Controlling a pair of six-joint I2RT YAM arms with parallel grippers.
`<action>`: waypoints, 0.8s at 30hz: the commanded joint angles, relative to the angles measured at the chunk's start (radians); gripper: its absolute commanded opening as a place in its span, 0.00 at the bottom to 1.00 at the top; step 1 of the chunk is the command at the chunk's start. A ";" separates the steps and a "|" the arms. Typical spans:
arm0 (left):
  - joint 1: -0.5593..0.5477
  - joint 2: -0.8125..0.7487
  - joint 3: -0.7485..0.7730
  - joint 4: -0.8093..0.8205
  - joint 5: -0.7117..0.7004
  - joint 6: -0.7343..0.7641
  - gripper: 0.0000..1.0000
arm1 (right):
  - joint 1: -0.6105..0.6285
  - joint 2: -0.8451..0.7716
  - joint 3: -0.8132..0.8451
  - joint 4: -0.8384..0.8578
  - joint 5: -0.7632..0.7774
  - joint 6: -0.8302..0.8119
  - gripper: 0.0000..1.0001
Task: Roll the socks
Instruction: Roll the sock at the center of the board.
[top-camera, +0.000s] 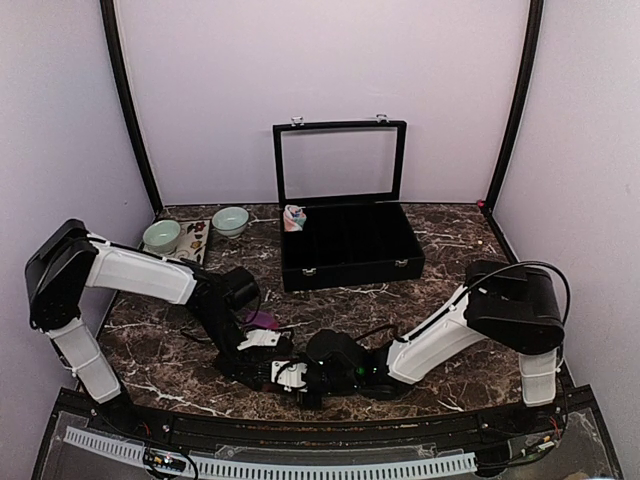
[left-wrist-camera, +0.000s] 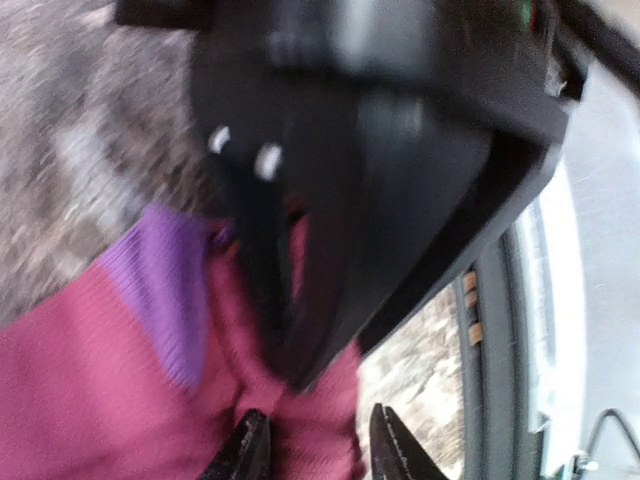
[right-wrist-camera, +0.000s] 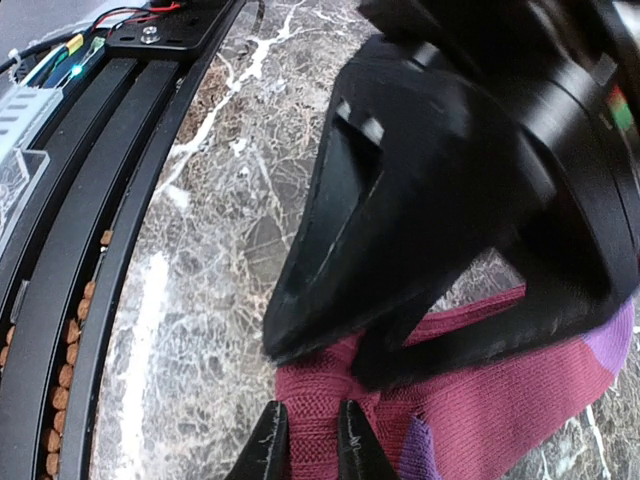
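Note:
A maroon sock (top-camera: 262, 320) with purple patches lies on the marble table near the front, mostly hidden under both arms in the top view. In the right wrist view my right gripper (right-wrist-camera: 310, 447) is pinched on a raised fold at the end of the maroon sock (right-wrist-camera: 480, 420). The left wrist view shows my left gripper (left-wrist-camera: 320, 452) with its jaws apart over the maroon sock (left-wrist-camera: 100, 400), fabric lying between the fingertips (left-wrist-camera: 248, 452). The two grippers nearly touch. A salmon-pink sock (top-camera: 294, 217) with mint and white sits rolled at the left corner of the black case.
A black case (top-camera: 350, 262) with its glass lid open stands at the back centre. Two pale green bowls (top-camera: 162, 235) (top-camera: 230, 220) and a small tray (top-camera: 196, 243) sit at the back left. The black front rail (right-wrist-camera: 60, 230) runs close beside the grippers.

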 joint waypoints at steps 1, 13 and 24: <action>0.046 -0.140 -0.137 0.058 -0.319 -0.060 0.38 | -0.013 0.082 -0.053 -0.198 0.013 0.079 0.13; 0.329 -0.701 -0.319 0.201 -0.696 -0.018 0.99 | -0.014 0.071 -0.046 -0.273 -0.006 0.137 0.10; 0.351 -1.050 -0.389 0.090 -0.225 0.179 0.87 | -0.091 0.147 0.104 -0.415 -0.373 0.454 0.03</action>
